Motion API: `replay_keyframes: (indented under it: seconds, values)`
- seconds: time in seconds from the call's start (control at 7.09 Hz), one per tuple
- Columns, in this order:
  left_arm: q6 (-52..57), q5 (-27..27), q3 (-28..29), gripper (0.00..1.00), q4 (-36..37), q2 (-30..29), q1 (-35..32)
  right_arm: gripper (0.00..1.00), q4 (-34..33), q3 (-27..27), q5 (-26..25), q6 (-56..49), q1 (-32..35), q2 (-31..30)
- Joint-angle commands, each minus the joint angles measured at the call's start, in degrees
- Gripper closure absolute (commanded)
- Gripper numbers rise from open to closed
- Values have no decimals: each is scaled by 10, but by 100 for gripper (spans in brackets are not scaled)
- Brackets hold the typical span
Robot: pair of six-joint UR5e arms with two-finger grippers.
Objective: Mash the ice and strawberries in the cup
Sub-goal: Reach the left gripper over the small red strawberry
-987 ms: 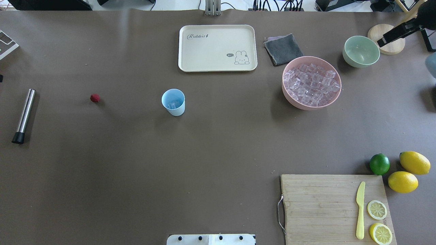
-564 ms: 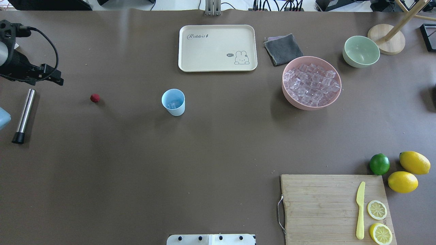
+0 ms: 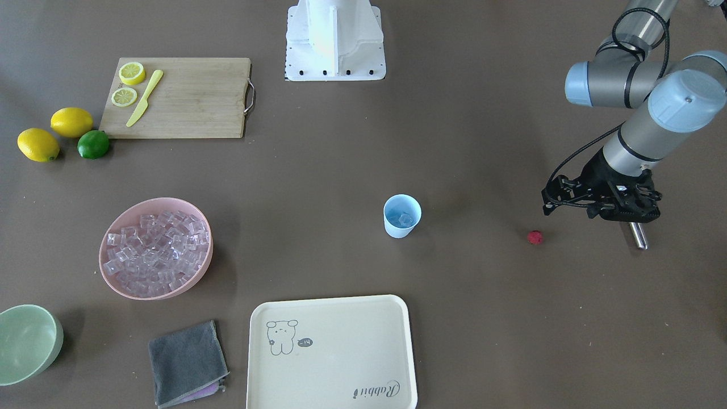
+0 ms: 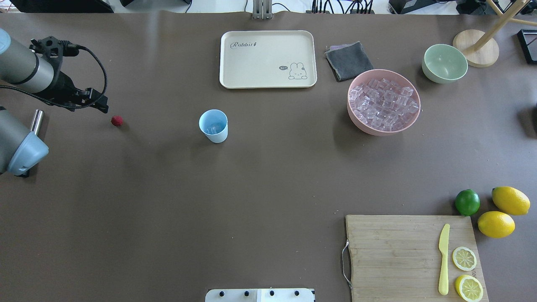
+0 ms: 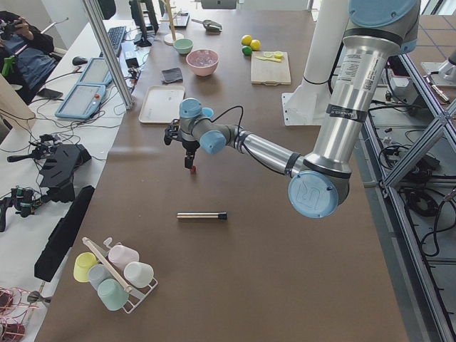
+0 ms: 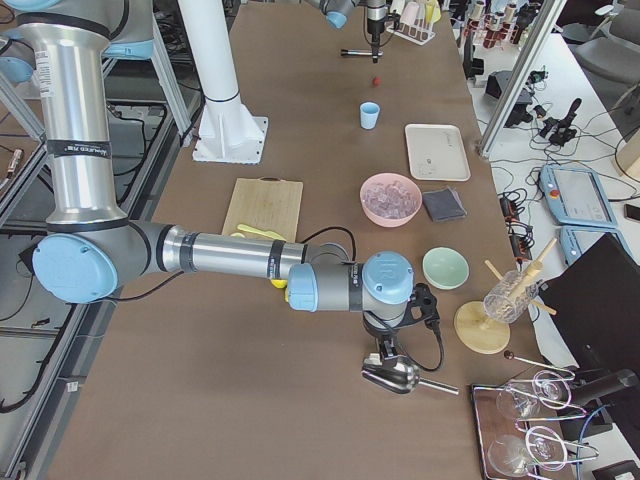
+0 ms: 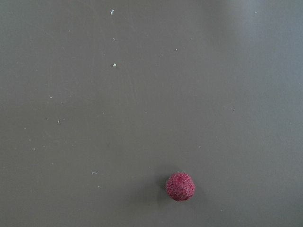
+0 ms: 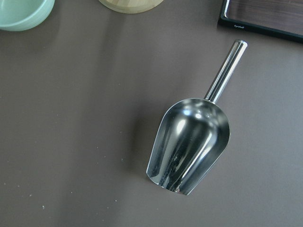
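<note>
The berry (image 4: 117, 121) is found lying bare on the table (image 4: 268, 188), well apart from the cup (image 4: 213, 125), which is stood upright near the table's middle. A few cubes of ice (image 3: 405, 218) are seen in the cup's bottom, and many more are heaped in the pink bowl (image 4: 371, 128) on the robot's right. The left gripper (image 4: 101, 108) is held above the table just beside the berry, on the side away from the cup, and the berry is not touched by it. In the left wrist view the berry is caught low and a little right of centre; the fingers are not shown there, but they are spread wide open. A rod (image 5: 201, 215) is laid flat on the table near the left arm and is partly hidden by that arm from overhead. The right gripper (image 6: 392, 352) is shown only in the exterior right view, hung over a steel scoop (image 8: 189, 146) that lies on the table near the green bowl (image 4: 444, 63). Its fingers are wide open.
</note>
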Motion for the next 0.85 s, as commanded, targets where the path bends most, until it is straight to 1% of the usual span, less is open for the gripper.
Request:
replay_keyframes:
  seconds: [0.0,0.14,0.42,0.71]
  values:
    - [8,24,55,3,-1,-46,33,1,1,3,0,-2,9,-14]
    - [20,24,87,3,-1,-69,33,1,23,2,2,0,13,-25]
    - [42,25,106,11,-1,-77,33,1,47,3,2,0,14,-44]
    - [41,41,120,11,-7,-78,33,1,46,1,2,0,14,-44]
